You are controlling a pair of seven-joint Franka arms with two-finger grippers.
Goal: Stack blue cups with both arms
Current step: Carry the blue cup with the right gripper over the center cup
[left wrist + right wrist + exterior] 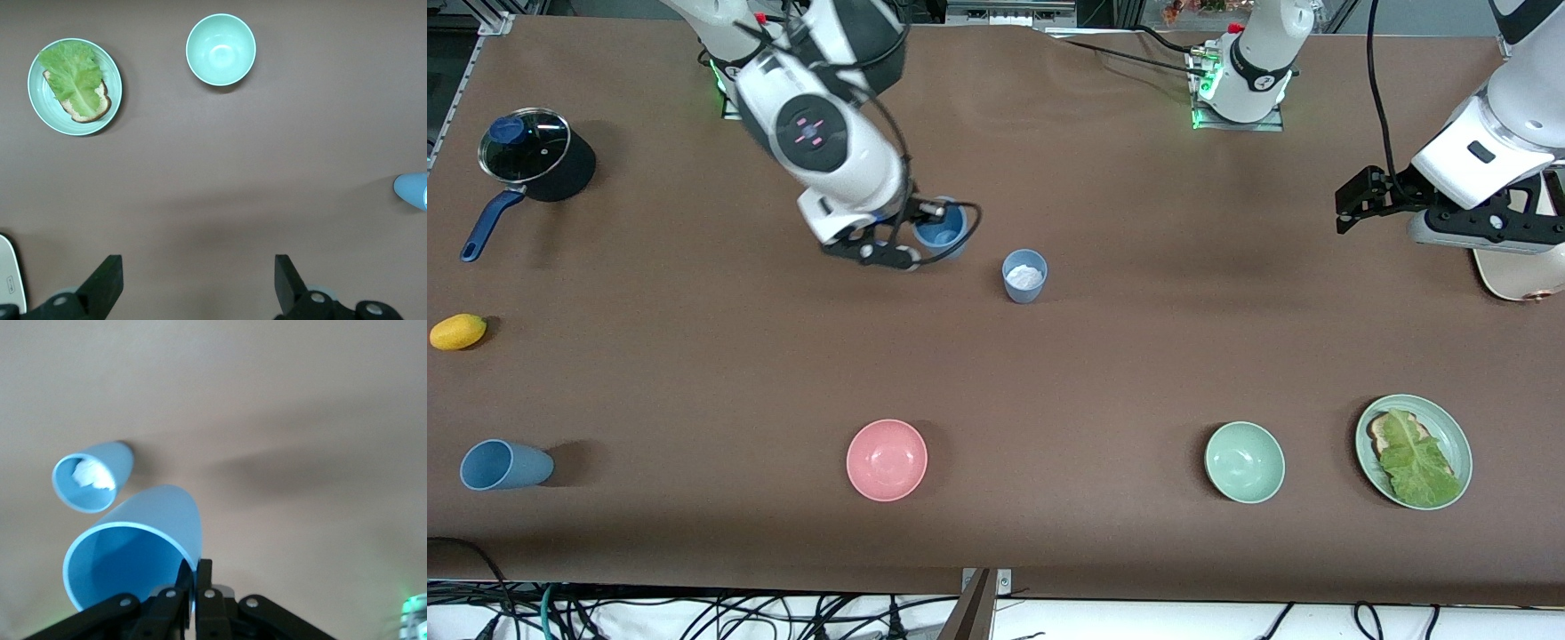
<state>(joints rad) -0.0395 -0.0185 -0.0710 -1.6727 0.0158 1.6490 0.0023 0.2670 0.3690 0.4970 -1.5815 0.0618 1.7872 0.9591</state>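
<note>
My right gripper (921,219) is shut on the rim of a blue cup (943,229), one finger inside and one outside; in the right wrist view the gripper (194,568) holds this cup (137,550) tilted. It is clear of the table. A second blue cup (1024,276) with white stuff in it stands close by, toward the left arm's end; it also shows in the right wrist view (90,477). A third blue cup (503,465) lies on its side near the front edge at the right arm's end. My left gripper (1348,210) (198,267) is open and empty, up over bare table at the left arm's end.
A pink bowl (887,460), a pale green bowl (1244,461) and a green plate (1458,436) with toast and lettuce sit along the front. A lidded dark pot (534,156) and a yellow fruit (458,332) are at the right arm's end. A white appliance (1516,271) lies under the left arm.
</note>
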